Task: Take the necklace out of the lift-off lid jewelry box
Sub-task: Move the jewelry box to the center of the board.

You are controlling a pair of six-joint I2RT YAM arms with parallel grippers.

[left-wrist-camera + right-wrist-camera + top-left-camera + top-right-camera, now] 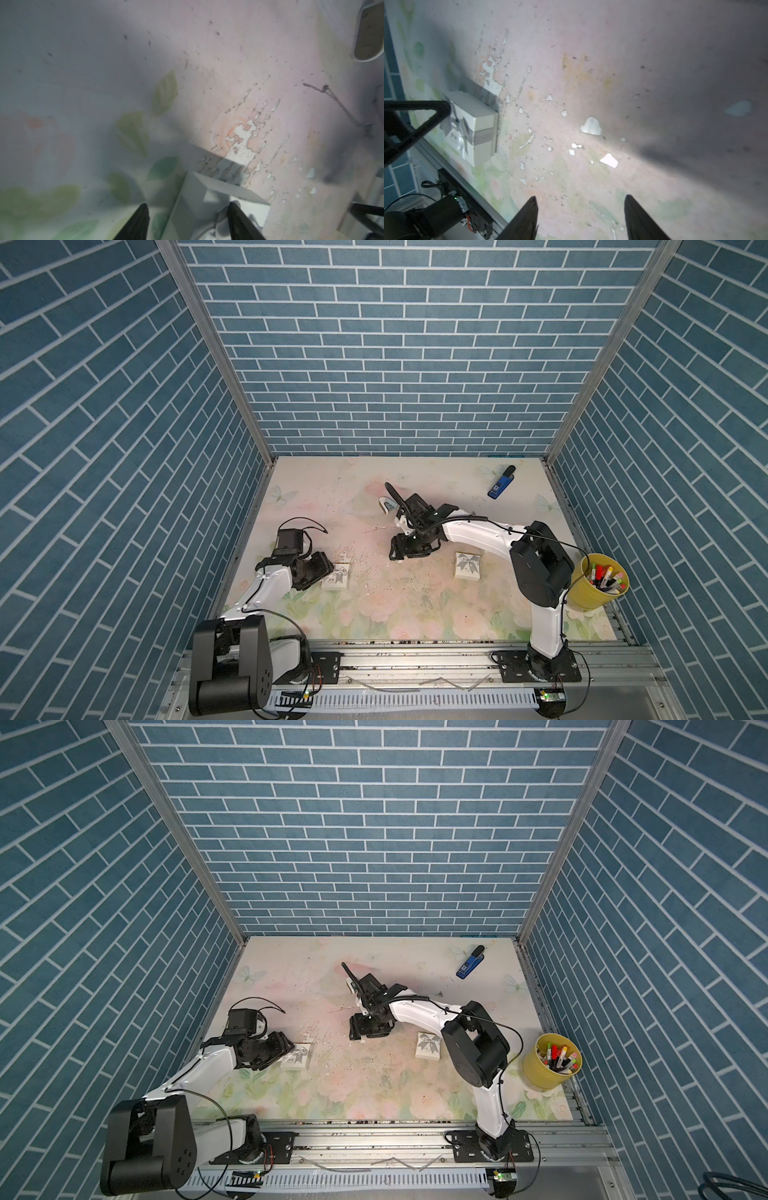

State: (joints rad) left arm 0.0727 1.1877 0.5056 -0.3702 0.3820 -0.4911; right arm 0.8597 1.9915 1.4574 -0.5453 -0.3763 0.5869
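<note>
On the floral mat, the bowed white jewelry box sits at your left gripper, whose jaws stand partly open astride one corner, clamping nothing. Your right gripper hangs half open and empty. The necklace lies on the mat near it.

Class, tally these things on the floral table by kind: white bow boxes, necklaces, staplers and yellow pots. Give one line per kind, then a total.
White bow boxes: 2
Necklace: 1
Blue stapler: 1
Yellow pot: 1
Total: 5
</note>
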